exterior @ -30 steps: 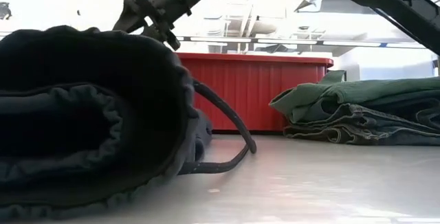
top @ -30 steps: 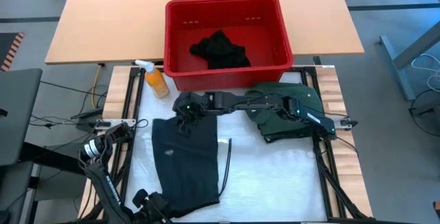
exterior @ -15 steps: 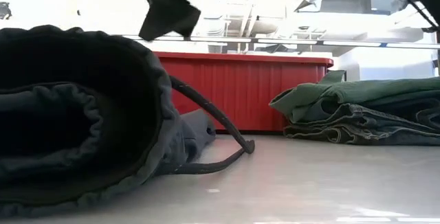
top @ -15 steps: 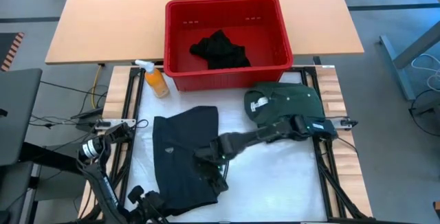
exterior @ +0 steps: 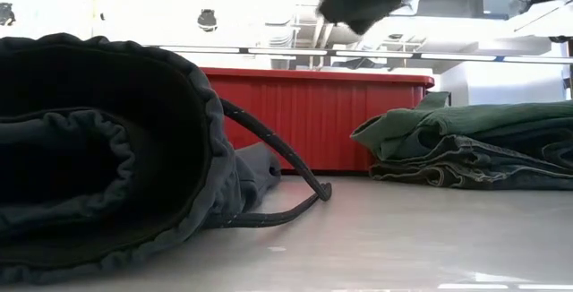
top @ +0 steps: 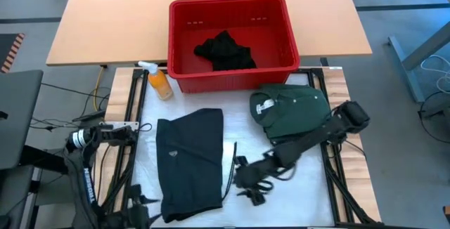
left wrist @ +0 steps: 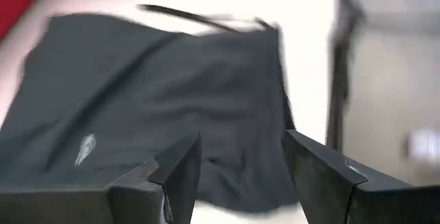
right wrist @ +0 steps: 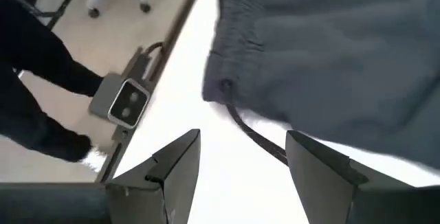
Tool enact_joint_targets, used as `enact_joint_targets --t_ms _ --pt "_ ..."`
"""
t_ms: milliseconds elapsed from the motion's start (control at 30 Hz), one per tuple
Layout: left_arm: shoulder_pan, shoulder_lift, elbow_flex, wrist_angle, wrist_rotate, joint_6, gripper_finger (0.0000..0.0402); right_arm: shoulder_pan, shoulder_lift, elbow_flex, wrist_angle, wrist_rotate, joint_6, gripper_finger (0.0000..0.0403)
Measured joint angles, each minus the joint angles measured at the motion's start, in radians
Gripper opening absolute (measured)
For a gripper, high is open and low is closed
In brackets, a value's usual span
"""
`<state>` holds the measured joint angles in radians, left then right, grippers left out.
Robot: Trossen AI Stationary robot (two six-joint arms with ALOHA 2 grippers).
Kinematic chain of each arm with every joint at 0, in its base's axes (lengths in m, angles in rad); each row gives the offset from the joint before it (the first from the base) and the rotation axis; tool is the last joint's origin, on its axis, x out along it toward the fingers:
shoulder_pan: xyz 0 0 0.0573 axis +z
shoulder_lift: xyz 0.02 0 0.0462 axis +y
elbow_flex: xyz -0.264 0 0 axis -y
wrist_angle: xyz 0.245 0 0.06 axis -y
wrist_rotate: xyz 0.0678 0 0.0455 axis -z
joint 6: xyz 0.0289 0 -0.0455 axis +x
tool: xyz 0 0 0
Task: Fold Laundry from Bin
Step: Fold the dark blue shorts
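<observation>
A dark charcoal garment (top: 190, 166) lies folded flat on the white table (top: 295, 194). Its drawstring (top: 230, 166) trails off its right edge. A folded dark green garment (top: 292, 109) with a pale label (top: 264, 106) lies at the right. The red bin (top: 232, 74) stands behind them with a black garment (top: 225, 50) inside. My right gripper (top: 246, 180) hangs open over bare table, just right of the charcoal garment (right wrist: 330, 45). My left gripper (left wrist: 240, 148) is open at that garment's near left corner, above the cloth (left wrist: 172, 93).
An orange spray bottle (top: 159, 81) stands left of the bin. A wooden table (top: 105, 18) lies behind it. Black frame rails (top: 133, 116) run along the white table's sides. A person's dark legs (right wrist: 34, 66) show beyond the table's near edge.
My right gripper has swept from the charcoal garment's far end, by the bin, along the garment toward the near edge. It then went right, off the cloth, onto bare table. The garment's far end, bunched under it before, now lies flat. My left arm has drawn back a little leftward.
</observation>
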<state>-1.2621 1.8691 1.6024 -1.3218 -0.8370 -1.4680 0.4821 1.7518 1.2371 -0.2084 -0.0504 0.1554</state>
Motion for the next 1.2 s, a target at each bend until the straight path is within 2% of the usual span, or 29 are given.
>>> enact_joint_targets --t_ms 100,200,300,367,600,867,1200 --pt "0.007 0.003 -0.064 0.116 0.068 0.2 0.0195 0.067 -0.035 -0.07 0.084 0.062 -0.244 0.0239" --pt "0.016 0.003 -0.123 0.228 0.112 0.348 0.0195 0.122 -0.019 -0.086 0.101 0.158 -0.527 0.0239" --pt "0.024 0.004 -0.166 0.288 0.139 0.445 0.0195 0.147 0.035 -0.086 0.179 0.286 -0.676 0.0239" --pt "0.025 0.005 -0.192 0.321 0.144 0.482 0.0195 0.146 0.073 -0.068 0.234 0.354 -0.693 0.0239" --pt "0.026 0.01 -0.272 0.406 0.149 0.487 0.0195 0.11 0.237 0.062 0.209 0.418 -0.754 0.024" --pt "0.046 0.015 -0.283 0.427 0.144 0.48 0.0194 0.112 0.351 0.169 0.124 0.42 -0.819 0.024" --pt "0.063 0.015 -0.283 0.462 0.178 0.519 0.0194 0.104 0.411 0.204 0.225 0.421 -0.851 0.024"
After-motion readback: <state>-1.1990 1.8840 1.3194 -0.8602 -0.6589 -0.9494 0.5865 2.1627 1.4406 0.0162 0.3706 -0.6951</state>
